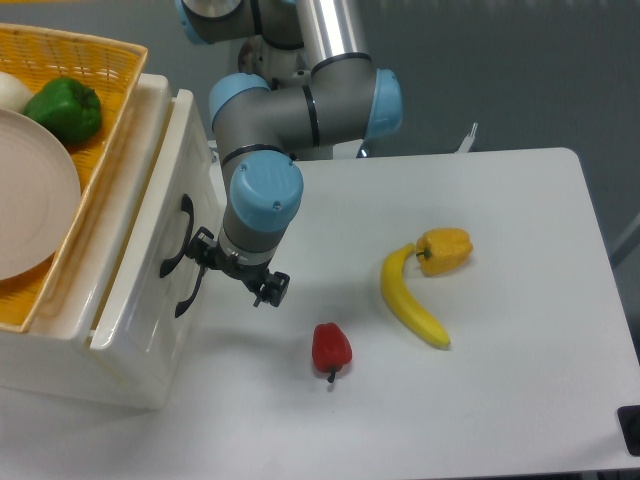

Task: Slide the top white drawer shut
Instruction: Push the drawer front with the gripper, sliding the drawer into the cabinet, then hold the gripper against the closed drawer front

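White top drawer (pixel 150 250) nearly closed, claw (pixel 236 272) at its handle

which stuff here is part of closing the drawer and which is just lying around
Part of the job:
top drawer
its black handle
hand

Just lying about:
banana
yellow pepper
red pepper
basket
green pepper
plate
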`<state>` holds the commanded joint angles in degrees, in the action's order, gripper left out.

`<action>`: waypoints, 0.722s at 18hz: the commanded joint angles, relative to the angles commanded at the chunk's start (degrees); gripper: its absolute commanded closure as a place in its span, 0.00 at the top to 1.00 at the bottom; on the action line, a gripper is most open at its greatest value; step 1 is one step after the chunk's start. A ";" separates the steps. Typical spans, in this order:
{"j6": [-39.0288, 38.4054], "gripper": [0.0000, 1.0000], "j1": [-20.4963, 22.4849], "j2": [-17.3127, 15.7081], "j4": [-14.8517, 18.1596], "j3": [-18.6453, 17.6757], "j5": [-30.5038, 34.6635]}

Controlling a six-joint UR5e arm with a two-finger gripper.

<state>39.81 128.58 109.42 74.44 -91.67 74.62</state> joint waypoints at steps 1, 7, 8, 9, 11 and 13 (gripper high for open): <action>0.09 1.00 0.00 0.00 0.00 0.00 0.00; 0.00 1.00 -0.09 0.09 0.09 0.09 -0.52; -0.09 1.00 -0.09 0.09 0.09 0.00 -0.53; -0.09 1.00 -0.09 0.09 0.09 0.00 -0.53; -0.09 1.00 -0.09 0.09 0.09 0.00 -0.70; -0.09 1.00 -0.09 0.09 0.18 0.00 -0.70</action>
<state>39.73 128.50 109.51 74.62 -91.67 73.92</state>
